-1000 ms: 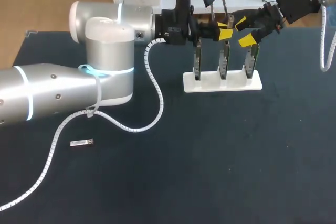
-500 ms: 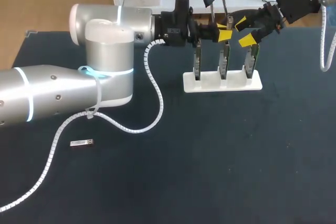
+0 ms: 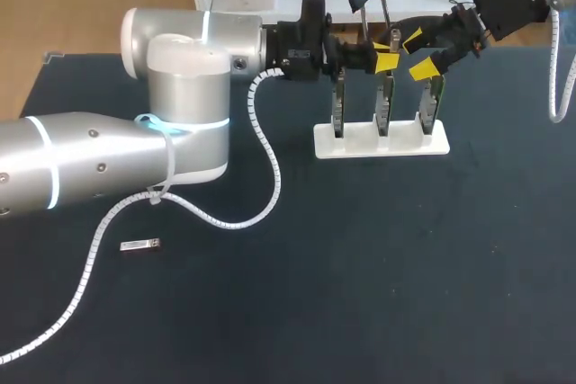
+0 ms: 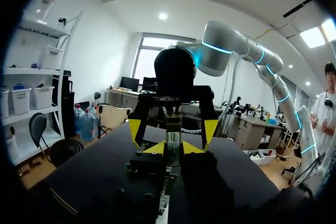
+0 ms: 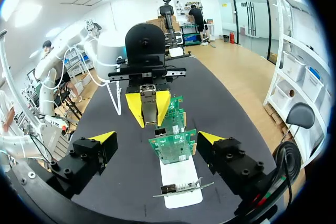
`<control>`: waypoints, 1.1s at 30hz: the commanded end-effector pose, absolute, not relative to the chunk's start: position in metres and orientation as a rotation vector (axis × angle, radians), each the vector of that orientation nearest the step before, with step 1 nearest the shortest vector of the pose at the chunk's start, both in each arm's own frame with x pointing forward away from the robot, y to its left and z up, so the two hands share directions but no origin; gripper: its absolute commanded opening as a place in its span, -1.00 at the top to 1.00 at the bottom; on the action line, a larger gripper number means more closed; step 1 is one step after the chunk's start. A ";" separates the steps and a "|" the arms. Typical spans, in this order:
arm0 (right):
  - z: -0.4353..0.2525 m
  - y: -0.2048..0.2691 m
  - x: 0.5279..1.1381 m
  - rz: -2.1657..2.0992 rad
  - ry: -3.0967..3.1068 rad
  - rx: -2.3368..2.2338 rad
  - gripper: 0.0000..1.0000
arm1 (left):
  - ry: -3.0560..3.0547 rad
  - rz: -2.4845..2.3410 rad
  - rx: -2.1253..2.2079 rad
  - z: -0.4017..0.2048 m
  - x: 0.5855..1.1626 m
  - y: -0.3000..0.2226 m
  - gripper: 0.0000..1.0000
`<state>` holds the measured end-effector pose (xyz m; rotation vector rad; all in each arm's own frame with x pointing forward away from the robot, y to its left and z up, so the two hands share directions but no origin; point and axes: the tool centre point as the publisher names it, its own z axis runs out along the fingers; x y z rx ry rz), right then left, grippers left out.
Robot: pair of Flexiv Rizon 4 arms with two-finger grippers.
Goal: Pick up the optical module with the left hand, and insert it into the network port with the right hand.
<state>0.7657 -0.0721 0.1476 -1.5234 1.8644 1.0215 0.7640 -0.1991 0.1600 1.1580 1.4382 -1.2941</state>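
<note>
Yellow-tipped left tool [image 3: 389, 51] gripping optical module [image 4: 173, 139], right tool [image 3: 418, 54] spread open

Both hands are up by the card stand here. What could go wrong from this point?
1. The right hand is open, facing the optical module held in the left hand; if the left lets go before the right closes, the module could drop.
2. Both hands hang close over the upright network cards; a small dip could knock a card or shift the white stand.
</note>
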 end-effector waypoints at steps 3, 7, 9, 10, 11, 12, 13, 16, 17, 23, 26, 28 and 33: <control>0.148 -0.072 0.764 1.017 1.865 -1.521 -1.00 | 1.437 -1.297 1.162 0.159 0.766 -0.200 1.00; 0.148 -0.072 0.764 1.011 1.858 -1.525 -1.00 | 1.437 -1.297 1.162 0.159 0.766 -0.200 1.00; 0.149 -0.073 0.764 1.005 1.857 -1.526 -1.00 | 1.437 -1.297 1.162 0.159 0.766 -0.200 1.00; 0.150 -0.074 0.764 1.000 1.856 -1.526 -1.00 | 1.437 -1.297 1.162 0.159 0.766 -0.200 1.00; 0.151 -0.075 0.765 0.995 1.856 -1.526 -1.00 | 1.437 -1.297 1.162 0.159 0.766 -0.200 1.00; 0.152 -0.075 0.765 0.992 1.852 -1.527 -1.00 | 1.437 -1.297 1.162 0.159 0.766 -0.200 1.00; 0.154 -0.076 0.766 0.988 1.848 -1.529 -1.00 | 1.437 -1.297 1.162 0.159 0.766 -0.200 1.00; 0.161 -0.078 0.767 0.977 1.833 -1.530 -1.00 | 1.437 -1.297 1.162 0.159 0.766 -0.200 1.00; 0.165 -0.078 0.768 0.981 1.821 -1.524 -1.00 | 1.437 -1.297 1.162 0.159 0.766 -0.200 1.00; 0.180 -0.073 0.773 1.009 1.754 -1.534 -1.00 | 1.437 -1.297 1.162 0.159 0.766 -0.200 1.00; 0.183 -0.069 0.775 1.005 1.736 -1.559 -1.00 | 1.437 -1.297 1.162 0.159 0.766 -0.200 1.00; 0.185 -0.067 0.776 1.008 1.727 -1.567 -1.00 | 1.437 -1.297 1.162 0.159 0.766 -0.200 1.00; 0.188 -0.061 0.777 1.010 1.710 -1.578 -1.00 | 1.437 -1.297 1.162 0.159 0.766 -0.200 1.00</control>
